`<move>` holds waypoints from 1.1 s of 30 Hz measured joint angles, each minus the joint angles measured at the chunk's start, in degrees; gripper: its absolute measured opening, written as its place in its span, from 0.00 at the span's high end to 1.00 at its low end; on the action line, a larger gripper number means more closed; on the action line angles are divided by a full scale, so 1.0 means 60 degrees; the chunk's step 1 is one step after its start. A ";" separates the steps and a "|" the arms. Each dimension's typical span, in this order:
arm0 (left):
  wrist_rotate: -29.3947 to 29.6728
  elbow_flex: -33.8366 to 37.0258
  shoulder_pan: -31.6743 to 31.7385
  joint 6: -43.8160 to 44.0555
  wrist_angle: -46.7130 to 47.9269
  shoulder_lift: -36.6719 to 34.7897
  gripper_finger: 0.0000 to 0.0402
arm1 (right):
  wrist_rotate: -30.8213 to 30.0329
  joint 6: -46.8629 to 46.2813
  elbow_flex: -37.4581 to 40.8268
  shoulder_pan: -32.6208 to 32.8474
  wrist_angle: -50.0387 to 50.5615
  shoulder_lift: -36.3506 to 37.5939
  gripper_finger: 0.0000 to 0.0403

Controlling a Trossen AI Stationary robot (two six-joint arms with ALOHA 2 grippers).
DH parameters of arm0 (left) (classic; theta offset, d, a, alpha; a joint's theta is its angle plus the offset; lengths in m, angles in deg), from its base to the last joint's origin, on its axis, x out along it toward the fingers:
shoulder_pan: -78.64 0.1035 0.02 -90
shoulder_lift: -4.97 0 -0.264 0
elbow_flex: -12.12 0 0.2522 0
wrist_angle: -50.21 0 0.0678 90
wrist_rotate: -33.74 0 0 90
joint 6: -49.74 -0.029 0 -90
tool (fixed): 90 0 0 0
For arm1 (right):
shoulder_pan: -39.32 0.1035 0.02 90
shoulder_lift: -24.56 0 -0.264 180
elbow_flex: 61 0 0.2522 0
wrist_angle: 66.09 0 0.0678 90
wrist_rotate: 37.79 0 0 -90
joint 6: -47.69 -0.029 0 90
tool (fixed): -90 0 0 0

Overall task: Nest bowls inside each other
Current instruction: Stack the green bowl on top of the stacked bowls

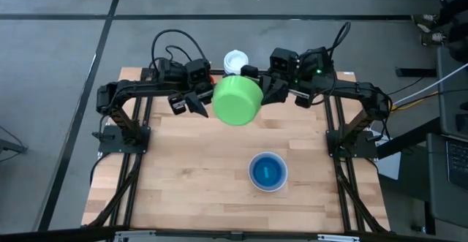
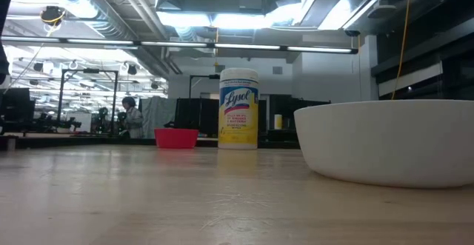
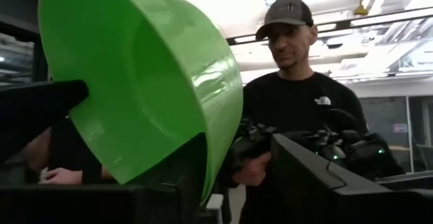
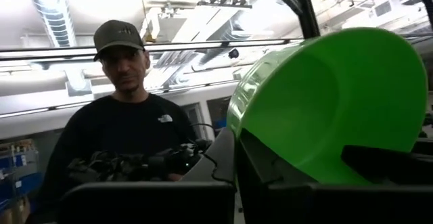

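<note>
Wooden table (image 1: 197, 169) carries a blue bowl (image 1: 268, 170) nested in the white bowl (image 1: 255, 182). At the far edge, right gripper (image 1: 269, 90) pinches the raised green bowl (image 1: 237, 100); left gripper (image 1: 191, 103) stands spread beside it. Green and red bowl (image 2: 175, 138) remain unnested.

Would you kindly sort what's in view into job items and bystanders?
Job: green bowl held aloft between both grippers; blue and white bowls, nested; red bowl.
Bystanders: wipes tub; person behind the table.
</note>
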 joint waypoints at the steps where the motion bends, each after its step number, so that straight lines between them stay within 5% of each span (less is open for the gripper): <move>1: -0.0018 0.0000 0.0073 -0.0005 -0.0011 0.0000 0.60 | -0.0031 0.0003 0.0000 -0.0059 0.0001 0.0000 1.00; 9: -0.0161 0.0089 0.0721 0.0092 0.0391 -0.0023 0.60 | -0.1046 0.0506 -0.0155 -0.0778 -0.0370 -0.0025 1.00; 16: -0.0628 0.0766 0.0610 -0.0297 0.1777 0.0018 0.60 | -0.1439 0.1448 -0.2084 -0.1491 -0.0704 -0.0065 1.00; 24: -0.1233 0.1055 0.0851 0.0087 0.1873 0.0000 0.60 | 0.0471 0.0902 -0.3013 -0.1837 0.1120 -0.0208 1.00; 33: -0.1371 0.1056 0.3531 -0.0023 0.2174 -0.0025 0.60 | 0.1622 0.0688 -0.3002 -0.0932 0.3113 -0.0242 1.00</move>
